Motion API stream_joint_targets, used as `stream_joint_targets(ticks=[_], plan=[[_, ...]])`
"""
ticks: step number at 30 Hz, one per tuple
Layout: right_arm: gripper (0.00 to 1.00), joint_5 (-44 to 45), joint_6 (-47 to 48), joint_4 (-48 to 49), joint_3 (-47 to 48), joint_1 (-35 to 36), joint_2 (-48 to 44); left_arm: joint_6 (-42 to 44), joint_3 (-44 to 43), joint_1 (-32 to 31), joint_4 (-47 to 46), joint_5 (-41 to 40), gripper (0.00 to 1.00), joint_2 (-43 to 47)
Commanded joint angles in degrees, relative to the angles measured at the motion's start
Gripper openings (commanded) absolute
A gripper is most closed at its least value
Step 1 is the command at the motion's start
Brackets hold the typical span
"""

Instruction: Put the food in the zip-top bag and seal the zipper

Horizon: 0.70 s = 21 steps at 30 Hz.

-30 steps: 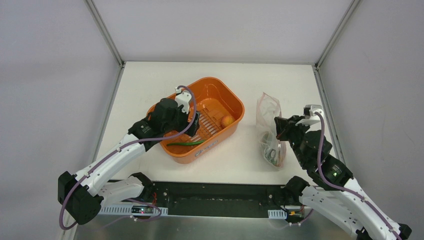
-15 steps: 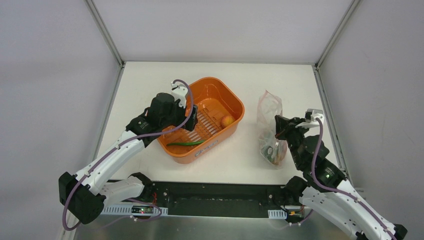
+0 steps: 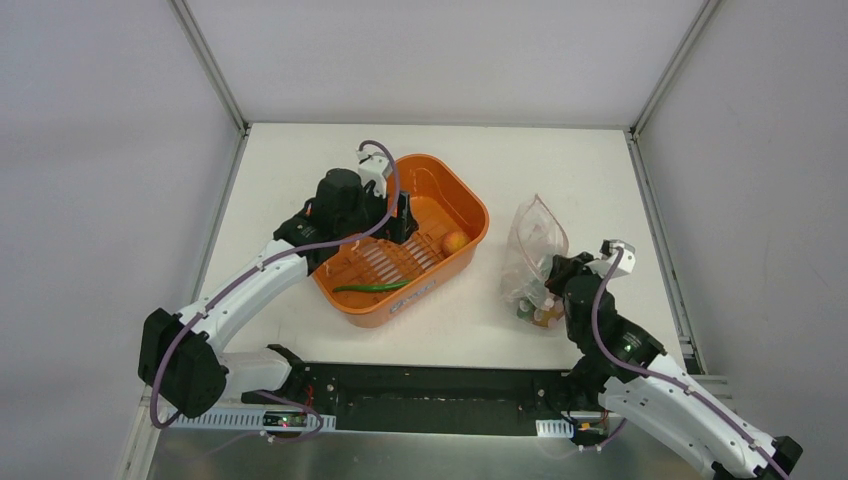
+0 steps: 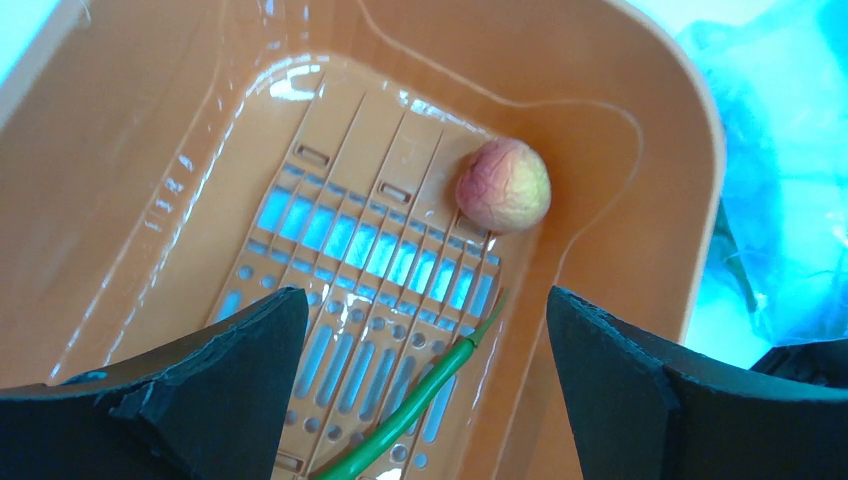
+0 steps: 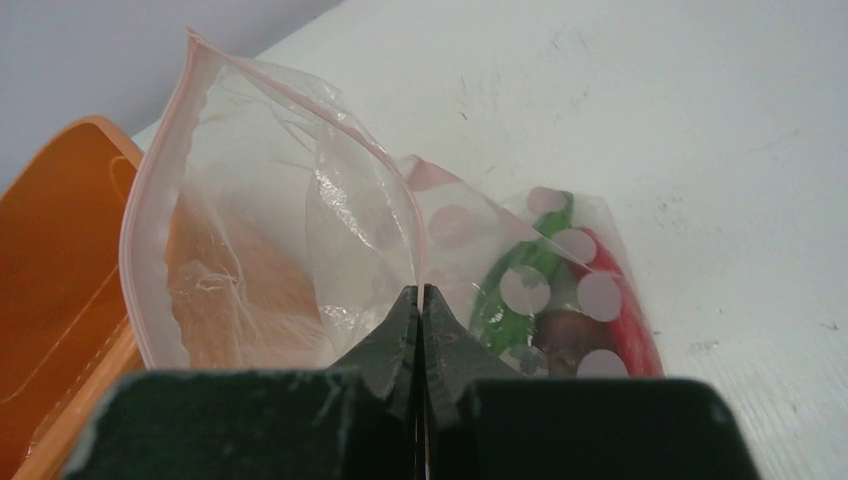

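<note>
Wide open and empty, the left claw hangs above the tub; the green chili lies lower centre, slanting up-right between its jaws; the right claw pinches the rim of the bag.

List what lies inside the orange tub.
Inside the orange tub: one round pinkish-yellow piece by one wall and one green chili on the slotted floor. The left jaws hide the near corners.

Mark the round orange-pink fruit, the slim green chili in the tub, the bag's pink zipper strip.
Round orange-pink fruit (image 4: 503, 185): left wrist view, middle.
Slim green chili (image 4: 415, 393): left wrist view, mid-length.
Pink zipper strip (image 5: 130, 255): right wrist view, left edge.
</note>
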<state>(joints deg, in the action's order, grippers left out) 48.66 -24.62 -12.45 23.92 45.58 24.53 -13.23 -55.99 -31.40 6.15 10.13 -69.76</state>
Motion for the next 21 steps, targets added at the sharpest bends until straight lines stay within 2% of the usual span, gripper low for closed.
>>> stream_joint_targets(ticks=[1, 4, 8, 13, 17, 21], plan=[[0.0, -0.67, -7.68, -11.77, 3.42, 0.09, -2.27, 0.68, 0.79, 0.46, 1.72, 0.55, 0.91, -1.82], [0.0, -2.9, -8.86, -14.52, 4.14, 0.12, -3.9, 2.69, -1.9, 0.46, 8.3, 1.35, 0.9, -3.94], [0.0, -2.99, -11.22, -15.93, 5.22, 0.1, -4.01, 4.94, -2.8, 0.46, 10.86, 2.91, 0.9, -5.28], [0.0, -2.64, -14.71, -22.35, 6.1, 0.12, -0.73, 11.5, -11.61, 0.29, 22.94, 6.2, 0.89, -10.77], [0.0, 2.03, -14.28, -23.19, 8.25, 0.05, -0.12, 11.59, -21.18, 0.35, 21.63, 5.75, 0.91, -17.85], [0.0, 4.5, -13.96, -23.21, 9.41, -0.02, 1.08, 10.69, -40.17, 0.94, 33.79, -0.58, 0.87, -33.22]])
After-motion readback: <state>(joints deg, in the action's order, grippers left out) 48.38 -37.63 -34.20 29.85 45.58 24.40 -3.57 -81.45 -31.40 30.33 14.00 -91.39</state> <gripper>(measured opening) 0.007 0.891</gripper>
